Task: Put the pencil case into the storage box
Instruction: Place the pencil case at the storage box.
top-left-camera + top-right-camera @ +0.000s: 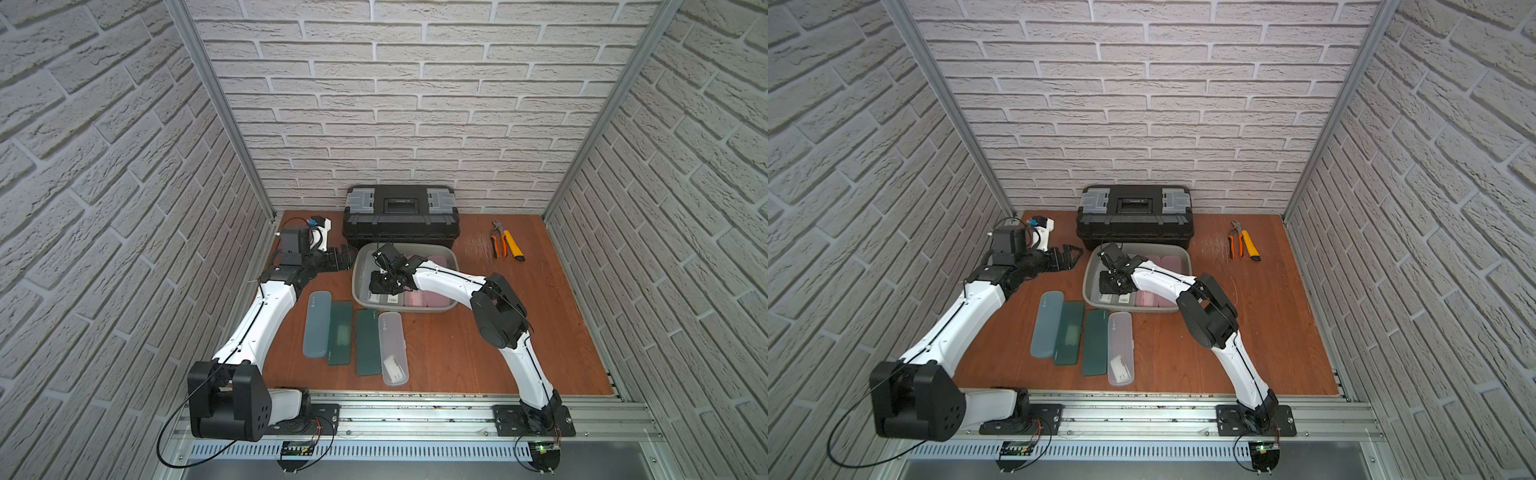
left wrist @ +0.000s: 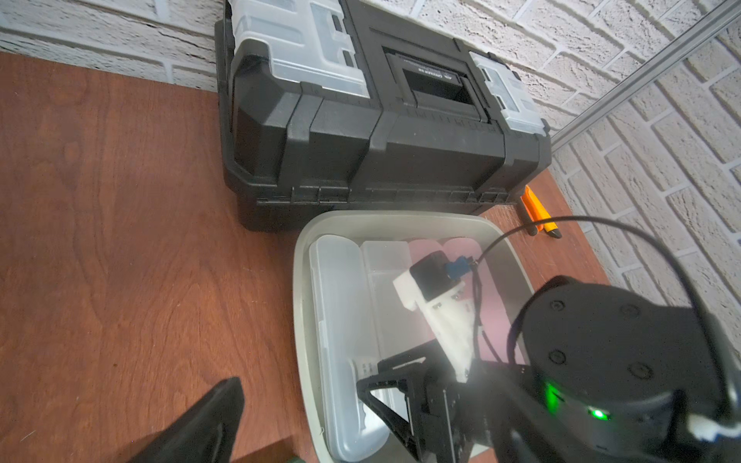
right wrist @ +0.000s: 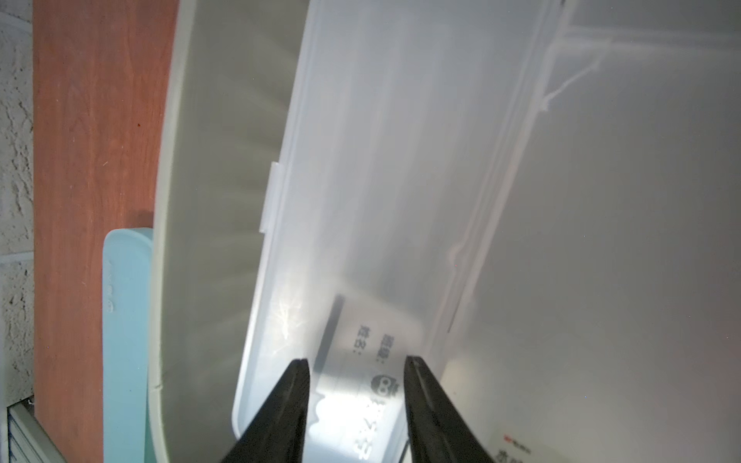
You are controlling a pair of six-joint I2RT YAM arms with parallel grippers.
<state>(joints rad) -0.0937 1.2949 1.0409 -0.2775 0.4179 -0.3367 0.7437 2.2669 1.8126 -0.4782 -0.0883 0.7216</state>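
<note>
The shallow grey-green plastic storage box [image 1: 356, 283] sits on the brown wooden table [image 1: 457, 345], directly in front of the black plastic toolbox with grey latches [image 1: 401, 216].

Contents of the storage box:
- A frosted translucent pencil case [image 3: 381, 180] lies along the wall nearer the left arm.
- A second frosted case [image 2: 385, 260] lies beside it.
- Pink plastic cases [image 1: 419, 300] fill the other side.

The right gripper [image 3: 357, 360] reaches down into the storage box. It is part open above the near end of the frosted translucent pencil case.

The left gripper [image 1: 345, 257] hangs released and empty just beside the storage box's far left corner.

In front of the storage box, four cases lie in a row on the table:
- a blue-grey case [image 1: 317, 324];
- two dark green cases [image 1: 340, 328] [image 1: 368, 343];
- a clear frosted case [image 1: 393, 347].
</note>
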